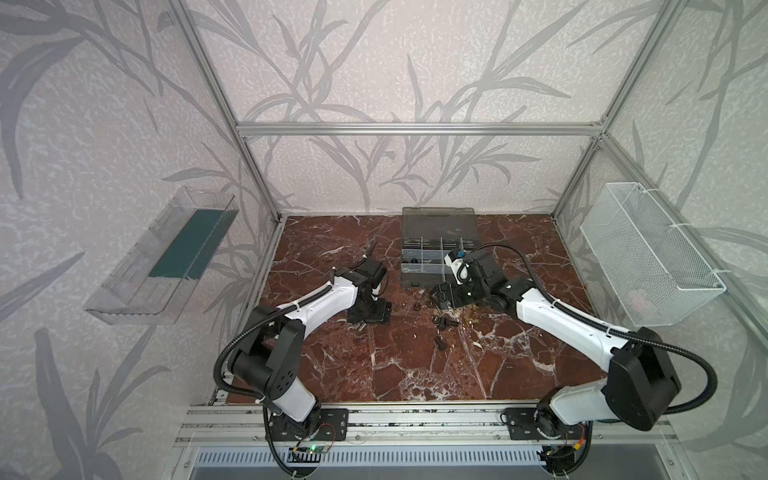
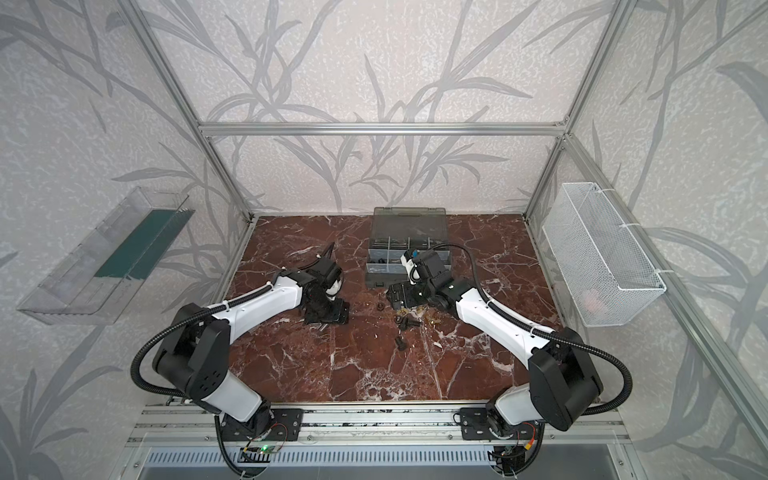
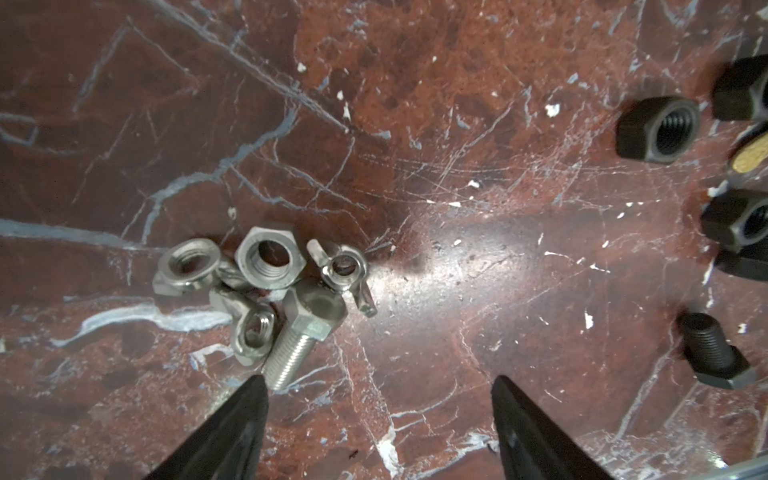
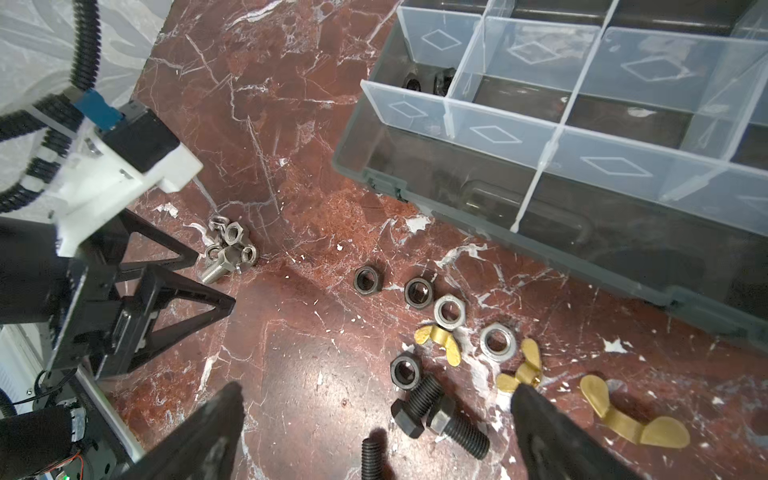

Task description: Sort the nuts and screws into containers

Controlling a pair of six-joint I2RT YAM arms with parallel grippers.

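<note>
Left wrist view: left fingers (image 3: pixel 232 428) apart and empty beside a shiny silver bolt-and-nut heap (image 3: pixel 268 266), away from the dark grey plastic organiser case (image 4: pixel 582 232), probably aligning to pick; right fingers (image 4: pixel 557 440) likewise apart, nearer it.

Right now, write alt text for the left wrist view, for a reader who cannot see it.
The left gripper hangs open over a red marble table, one fingertip close beside the threaded end of a silver bolt that lies in a heap with silver nuts and a silver wing nut. Apart from the heap lie black nuts and a black bolt.
</note>
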